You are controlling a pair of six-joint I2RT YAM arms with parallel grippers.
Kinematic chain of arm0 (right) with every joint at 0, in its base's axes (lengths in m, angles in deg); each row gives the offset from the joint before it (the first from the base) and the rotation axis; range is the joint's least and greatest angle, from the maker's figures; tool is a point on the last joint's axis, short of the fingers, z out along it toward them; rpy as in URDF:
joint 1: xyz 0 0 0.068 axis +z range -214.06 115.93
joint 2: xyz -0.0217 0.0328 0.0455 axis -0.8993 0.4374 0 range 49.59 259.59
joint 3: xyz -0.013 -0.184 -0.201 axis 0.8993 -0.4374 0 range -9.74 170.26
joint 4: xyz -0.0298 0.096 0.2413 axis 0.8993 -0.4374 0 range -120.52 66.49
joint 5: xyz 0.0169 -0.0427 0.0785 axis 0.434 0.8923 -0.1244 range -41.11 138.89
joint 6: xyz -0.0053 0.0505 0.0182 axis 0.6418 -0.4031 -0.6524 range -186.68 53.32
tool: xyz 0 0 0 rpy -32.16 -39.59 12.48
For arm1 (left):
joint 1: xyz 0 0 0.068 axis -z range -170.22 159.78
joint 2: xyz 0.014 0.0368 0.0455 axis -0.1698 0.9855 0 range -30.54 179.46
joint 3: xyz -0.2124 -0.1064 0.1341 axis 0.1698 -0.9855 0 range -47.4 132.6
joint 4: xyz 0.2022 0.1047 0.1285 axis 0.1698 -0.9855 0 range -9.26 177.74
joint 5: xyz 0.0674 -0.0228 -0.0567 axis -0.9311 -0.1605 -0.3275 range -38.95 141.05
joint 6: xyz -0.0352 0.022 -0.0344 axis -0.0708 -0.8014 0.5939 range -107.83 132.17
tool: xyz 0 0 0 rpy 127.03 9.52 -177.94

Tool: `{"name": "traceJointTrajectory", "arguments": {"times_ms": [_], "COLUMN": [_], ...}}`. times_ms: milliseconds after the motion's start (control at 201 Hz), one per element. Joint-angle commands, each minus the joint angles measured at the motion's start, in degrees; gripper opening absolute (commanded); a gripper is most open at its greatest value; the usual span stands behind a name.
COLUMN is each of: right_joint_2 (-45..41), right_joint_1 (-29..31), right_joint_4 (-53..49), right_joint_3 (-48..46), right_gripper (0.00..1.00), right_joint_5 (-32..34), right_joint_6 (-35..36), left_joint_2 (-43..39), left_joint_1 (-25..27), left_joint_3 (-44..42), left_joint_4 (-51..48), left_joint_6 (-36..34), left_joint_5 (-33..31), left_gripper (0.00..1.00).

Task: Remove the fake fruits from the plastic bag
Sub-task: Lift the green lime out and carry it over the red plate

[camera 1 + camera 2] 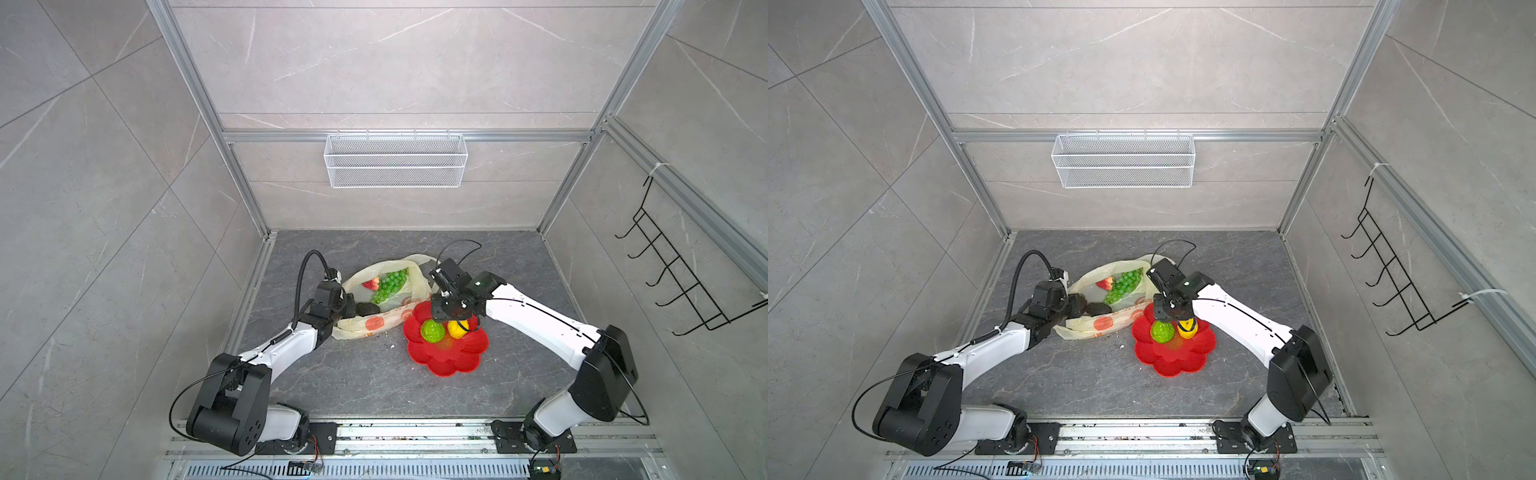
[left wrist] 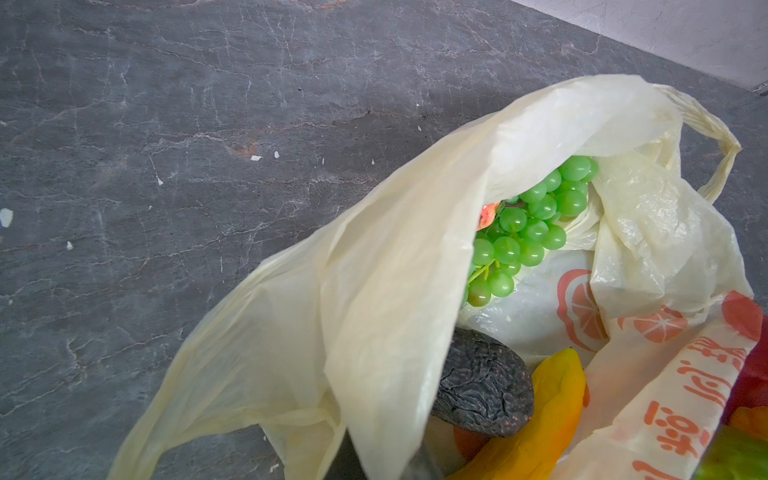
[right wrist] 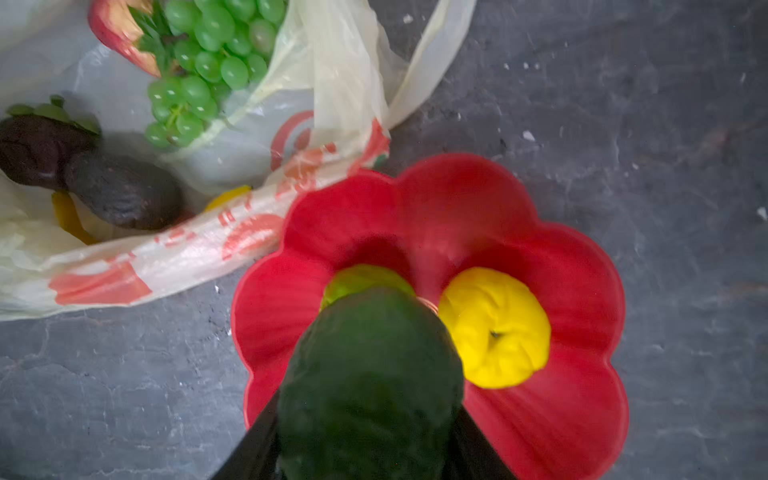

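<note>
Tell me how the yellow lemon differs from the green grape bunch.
Place: the lemon lies on the red plate, out of the plastic bag; the grape bunch lies inside the bag.
Colour: the lemon is yellow, the grape bunch green.
Shape: the lemon is one rounded body, the grape bunch a cluster of many small balls.
Both are glossy fake fruits.

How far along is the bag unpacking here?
Done: bumpy green fruit and lemon sit on the red plate. In hand: right gripper holds a dark green fruit over it. Remaining: grapes, strawberry, dark avocados, banana in the plastic bag.
</note>
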Motion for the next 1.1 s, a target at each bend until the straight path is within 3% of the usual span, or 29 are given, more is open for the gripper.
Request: {"name": "traceJointTrajectory", "arguments": {"times_ms": [0, 284, 632, 1091], "right_joint_2": [-5.06, -13.49, -12.57, -9.19], "right_joint_1": [0.87, 2.55, 2.70, -1.42], "right_joint_4": [-0.83, 1.56, 5.69, 3.72], "right_joint_3": [-5.54, -17.48, -23.32, -22.73], "right_gripper": [0.46, 0.46, 0.46, 0.46], "right_joint_5": [0.39, 2.94, 4.50, 7.98], "right_joint_6": [-6.43, -20.93, -32.50, -30.05], "left_joint_2": [-0.22, 0.60, 0.42, 0.16], "left_joint_1": [0.28, 0.22, 0.27, 0.23], "left_joint_3": [2.09, 2.32, 2.27, 2.19], "left_joint_4": [0.83, 0.90, 0.88, 0.79], "left_joint_6": [-1.12, -1.19, -1.30, -1.41], "left_joint_5": [-0.69, -0.62, -0.93, -1.05], "left_gripper": [0.03, 0.03, 0.03, 0.03]}}
